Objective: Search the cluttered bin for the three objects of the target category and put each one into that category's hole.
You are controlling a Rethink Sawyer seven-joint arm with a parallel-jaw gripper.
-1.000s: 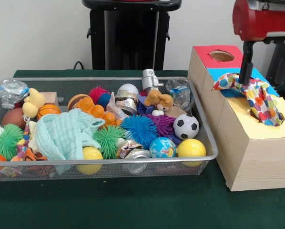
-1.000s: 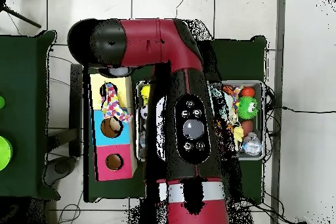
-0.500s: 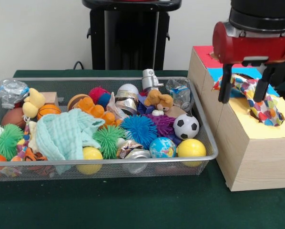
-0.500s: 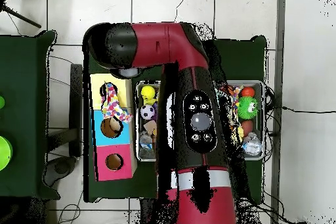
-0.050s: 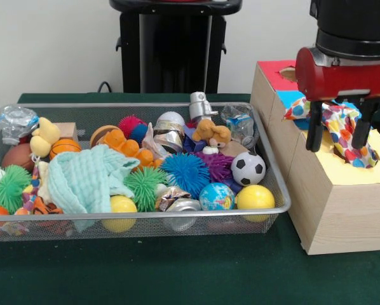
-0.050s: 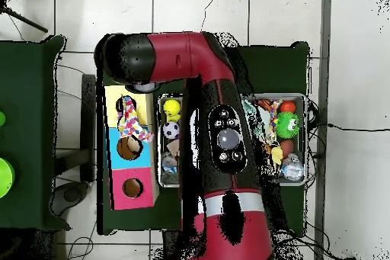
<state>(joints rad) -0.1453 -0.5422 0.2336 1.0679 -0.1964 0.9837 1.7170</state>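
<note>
While the red and black arm [image 5: 352, 60] is being held above the wooden box [image 5: 333, 190], the gripper [image 5: 338, 135] is being presented with its two black fingers [image 5: 314, 130] spread apart, straddling the spotted cloth [image 5: 342, 136] without closing on it. That cloth is lying draped across the blue and yellow sections of the box top, one end tucked into the yellow section's hole, the rest hanging loose over the surface. Whether either finger is touching the cloth cannot be told.

In the wire bin [image 5: 177, 213], beside the box on the green table [image 5: 177, 273], the remaining clutter is being observed undisturbed: a pale green washcloth [image 5: 88, 178], a soccer ball [image 5: 248, 168], two yellow balls [image 5: 255, 197], a blue spiky ball [image 5: 185, 171] and a globe ball [image 5: 216, 196].

From overhead, the arm [image 6: 217, 127] is being seen folded across the bin's middle, hiding much of its contents and the gripper itself, which only the front view is showing. Two of the holes [image 6: 132, 187] in the box top are being shown from above, whereas the front view is obscuring them.
</note>
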